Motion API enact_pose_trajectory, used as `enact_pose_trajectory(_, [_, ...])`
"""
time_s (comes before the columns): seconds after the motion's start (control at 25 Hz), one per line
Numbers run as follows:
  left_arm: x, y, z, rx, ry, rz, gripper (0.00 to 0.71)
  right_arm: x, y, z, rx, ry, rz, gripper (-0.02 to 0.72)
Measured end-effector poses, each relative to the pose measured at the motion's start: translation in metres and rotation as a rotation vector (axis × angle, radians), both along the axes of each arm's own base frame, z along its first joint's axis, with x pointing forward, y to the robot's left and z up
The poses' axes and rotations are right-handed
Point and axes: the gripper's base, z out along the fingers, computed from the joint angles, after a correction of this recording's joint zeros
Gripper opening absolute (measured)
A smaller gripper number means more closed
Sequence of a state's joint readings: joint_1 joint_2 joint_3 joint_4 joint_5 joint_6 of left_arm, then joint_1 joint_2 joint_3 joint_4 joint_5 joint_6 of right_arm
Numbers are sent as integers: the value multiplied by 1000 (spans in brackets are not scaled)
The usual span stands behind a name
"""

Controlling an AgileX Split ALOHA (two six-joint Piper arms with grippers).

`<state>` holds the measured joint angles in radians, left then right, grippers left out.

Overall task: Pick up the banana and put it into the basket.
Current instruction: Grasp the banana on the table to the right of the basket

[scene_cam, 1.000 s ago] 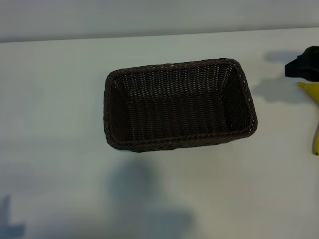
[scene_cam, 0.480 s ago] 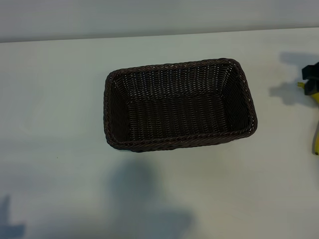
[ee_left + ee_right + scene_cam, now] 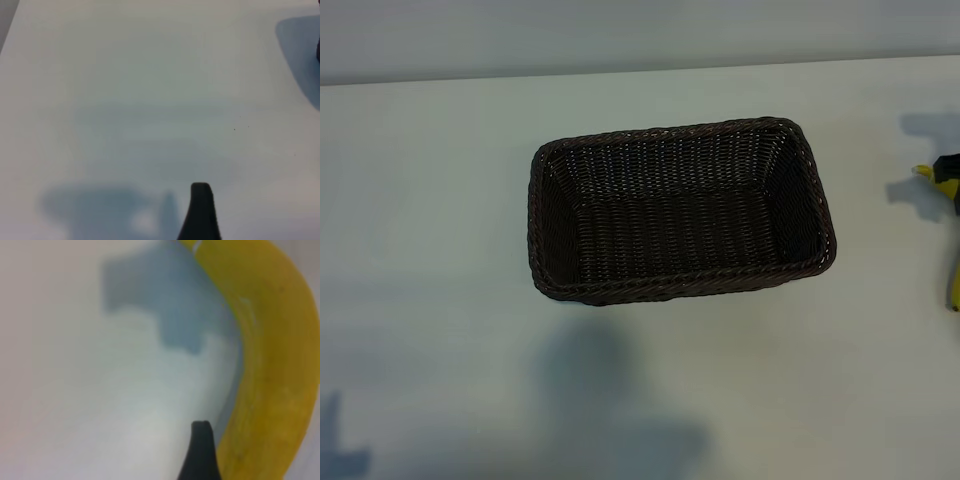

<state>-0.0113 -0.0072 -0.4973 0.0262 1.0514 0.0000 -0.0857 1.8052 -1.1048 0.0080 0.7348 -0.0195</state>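
Observation:
The dark brown wicker basket stands in the middle of the white table, nothing inside it. The yellow banana lies at the far right edge of the exterior view, its stem tip pointing toward the basket. A small part of my right gripper shows just above the banana's stem end. In the right wrist view the banana curves close beside one black fingertip; nothing is gripped. My left gripper is outside the exterior view. One of its fingertips hangs over bare table.
The white table spreads wide on every side of the basket. A pale wall runs along its far edge. Arm shadows fall on the near part of the table.
My right gripper has slid to the right, almost out of the exterior view, and now covers part of the banana just behind its stem tip. The basket and banana have not moved.

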Motion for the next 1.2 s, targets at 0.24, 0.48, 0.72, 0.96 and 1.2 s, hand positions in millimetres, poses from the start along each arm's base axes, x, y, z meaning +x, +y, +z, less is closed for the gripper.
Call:
enact_pose_trajectory(0.24, [0, 0, 0, 0, 0, 0, 600, 5, -1, -5, -3, 12, -8, 584])
enact_pose_trajectory(0.48, [0, 0, 0, 0, 0, 0, 600, 4, -15, -8, -12, 24, -38, 584])
enact_pose_trajectory(0.72, [0, 0, 0, 0, 0, 0, 600, 2, -21, -8, 4, 39, -44, 584])
enact_pose_trajectory(0.96, [0, 0, 0, 0, 0, 0, 600, 2, -20, -11, 15, 45, -41, 584])
enact_pose_trajectory(1.2, [0, 0, 0, 0, 0, 0, 600, 5, -20, -37, 25, 116, -43, 584])
